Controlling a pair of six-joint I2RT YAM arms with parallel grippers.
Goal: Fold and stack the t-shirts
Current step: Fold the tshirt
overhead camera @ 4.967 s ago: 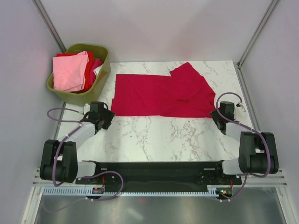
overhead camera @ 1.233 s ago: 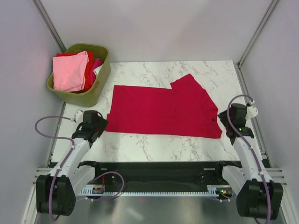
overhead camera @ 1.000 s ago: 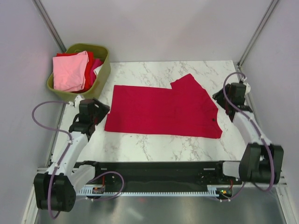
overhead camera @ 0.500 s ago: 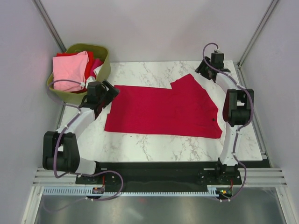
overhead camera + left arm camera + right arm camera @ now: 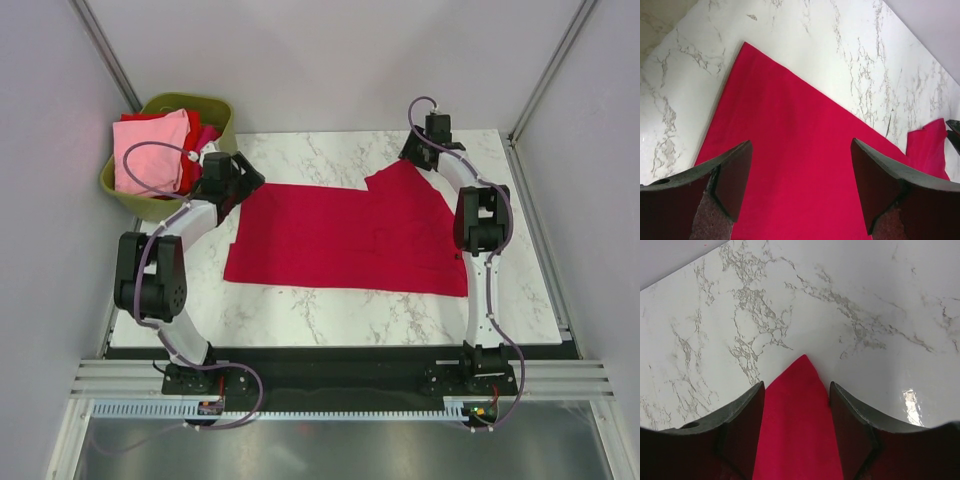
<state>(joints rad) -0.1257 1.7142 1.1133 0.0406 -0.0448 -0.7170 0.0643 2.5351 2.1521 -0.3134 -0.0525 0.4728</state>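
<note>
- the crimson red t-shirt [image 5: 340, 235] lies spread flat on the worktop [image 5: 330, 310]; both end effectors are at its far edge, one at each far corner.
- the left end effector [image 5: 243, 183] is at the shirt's far left corner. in the left wrist view its fingers [image 5: 725, 180] stand wide apart with nothing clamped, and the red cloth [image 5: 790, 150] fills the space under and ahead of the gap.
- the right end effector [image 5: 410, 155] is at the pointed flap on the shirt's far right side. in the right wrist view its fingers [image 5: 742, 425] are apart, and the pointed tip of cloth [image 5: 797, 400] lies flat on the worktop between them, just ahead of the gap. the tip is flanked, not pinched.
- an olive-green plastic basket [image 5: 222, 140] sits just behind and outboard of the left end effector, well apart from the right one.
- a folded light pink t-shirt [image 5: 150, 155] lies on top in the basket, with red cloth [image 5: 188, 150] and a bit of magenta cloth [image 5: 208, 135] showing beside it.
- the worktop is glossy white marble-patterned with grey veins.
- the shirt is a soft, matt cloth with straight edges and a long, roughly rectangular outline.
- the finger pads look dark and wedge-shaped.
</note>
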